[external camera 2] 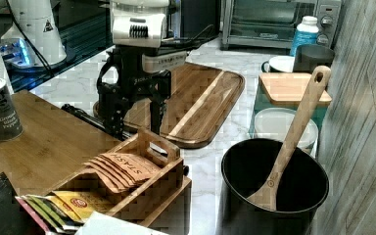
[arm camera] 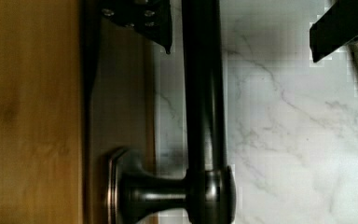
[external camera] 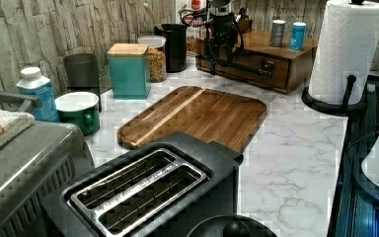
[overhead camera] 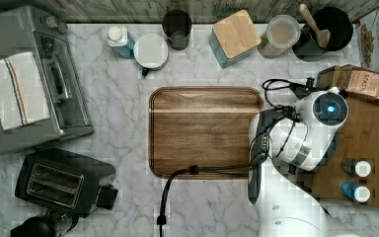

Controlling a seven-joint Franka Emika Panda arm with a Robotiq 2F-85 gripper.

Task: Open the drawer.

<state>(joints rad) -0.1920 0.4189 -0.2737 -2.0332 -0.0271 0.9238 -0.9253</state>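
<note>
The drawer [external camera: 256, 69] sits in the low wooden cabinet against the stone wall, just beyond the far corner of the big wooden tray board [external camera: 197, 116] in the left view, its front facing out over the marble counter [external camera: 296, 148]. Along that front runs the black bar handle [arm camera: 205, 93], long axis level and parallel to the drawer face, held off the wood by a short post.

The gripper [external camera 2: 134, 115] hangs straight down over this handle, at the cabinet's edge nearest the tray board. From the wrist view the bar runs right between the two fingers: one fingertip [arm camera: 156, 23] lies on the drawer side of the bar, the other [arm camera: 340, 28] out over the marble. They stand spread apart, nothing pinched, with clear room on the outer side.

So the bar is straddled crosswise to the fingers' closing line. I'd judge the pull has to go square to the bar, away from the cabinet and toward the tray board.
</note>
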